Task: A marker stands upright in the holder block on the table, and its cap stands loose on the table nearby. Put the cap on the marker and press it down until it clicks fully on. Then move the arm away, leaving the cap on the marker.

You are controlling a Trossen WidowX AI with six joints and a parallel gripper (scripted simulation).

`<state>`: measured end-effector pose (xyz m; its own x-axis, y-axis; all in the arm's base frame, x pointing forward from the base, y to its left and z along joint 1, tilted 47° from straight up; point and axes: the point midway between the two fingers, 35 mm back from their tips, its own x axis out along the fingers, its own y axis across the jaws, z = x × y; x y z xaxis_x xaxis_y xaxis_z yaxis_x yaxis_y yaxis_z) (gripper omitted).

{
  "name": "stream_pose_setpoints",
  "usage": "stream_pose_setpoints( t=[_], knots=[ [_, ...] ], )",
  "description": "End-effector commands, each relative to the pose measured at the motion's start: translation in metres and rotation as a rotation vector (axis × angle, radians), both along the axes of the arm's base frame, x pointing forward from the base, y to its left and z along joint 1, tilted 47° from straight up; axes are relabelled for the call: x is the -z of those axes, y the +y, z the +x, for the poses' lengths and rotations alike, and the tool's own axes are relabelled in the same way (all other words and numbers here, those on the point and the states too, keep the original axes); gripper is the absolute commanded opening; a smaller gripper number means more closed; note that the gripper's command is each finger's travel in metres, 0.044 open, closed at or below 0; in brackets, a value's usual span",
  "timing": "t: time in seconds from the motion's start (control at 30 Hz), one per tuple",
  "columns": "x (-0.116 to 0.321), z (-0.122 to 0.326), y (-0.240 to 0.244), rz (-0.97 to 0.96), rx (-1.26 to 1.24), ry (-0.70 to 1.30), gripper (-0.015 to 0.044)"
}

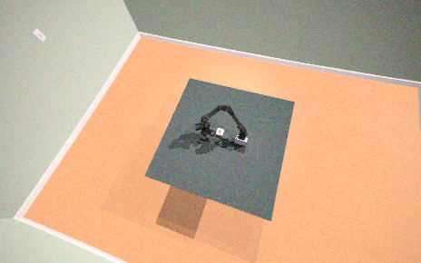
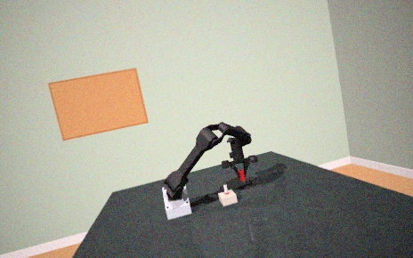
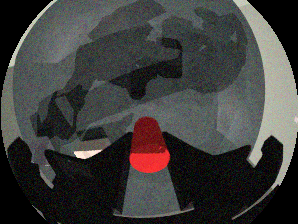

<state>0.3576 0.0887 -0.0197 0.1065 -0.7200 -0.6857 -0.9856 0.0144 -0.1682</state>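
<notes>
The cream holder block point(image 1: 220, 131) point(image 2: 228, 199) stands on the dark table, and a short pale marker point(image 2: 225, 189) rises upright from it, its end bare. My gripper point(image 2: 241, 168) point(image 3: 147, 136) is shut on the red cap point(image 2: 242, 176) point(image 3: 149, 161), with a finger on either side of it. The cap hangs below the fingertips and appears to be a little above the table, beside the holder on the side away from the arm's base. In the wrist view a pale patch of the block point(image 3: 89, 153) shows past the left finger; the marker cannot be made out there.
The arm's white base point(image 1: 240, 141) point(image 2: 179, 211) stands on the table point(image 1: 227, 181) point(image 2: 285, 222), on the other side of the holder. The arm arches over between base and gripper. Arm shadows lie across the table.
</notes>
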Motion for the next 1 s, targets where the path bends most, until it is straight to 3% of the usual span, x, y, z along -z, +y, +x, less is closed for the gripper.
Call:
stream_pose_setpoints(
  t=[0.0, 0.97],
  knots=[
    [-0.01, -0.006, 0.0, 0.008, 0.007, -0.005, 0.0],
    [-0.067, -0.076, -0.011, 0.008, 0.006, 0.001, 0.0]
  ],
)
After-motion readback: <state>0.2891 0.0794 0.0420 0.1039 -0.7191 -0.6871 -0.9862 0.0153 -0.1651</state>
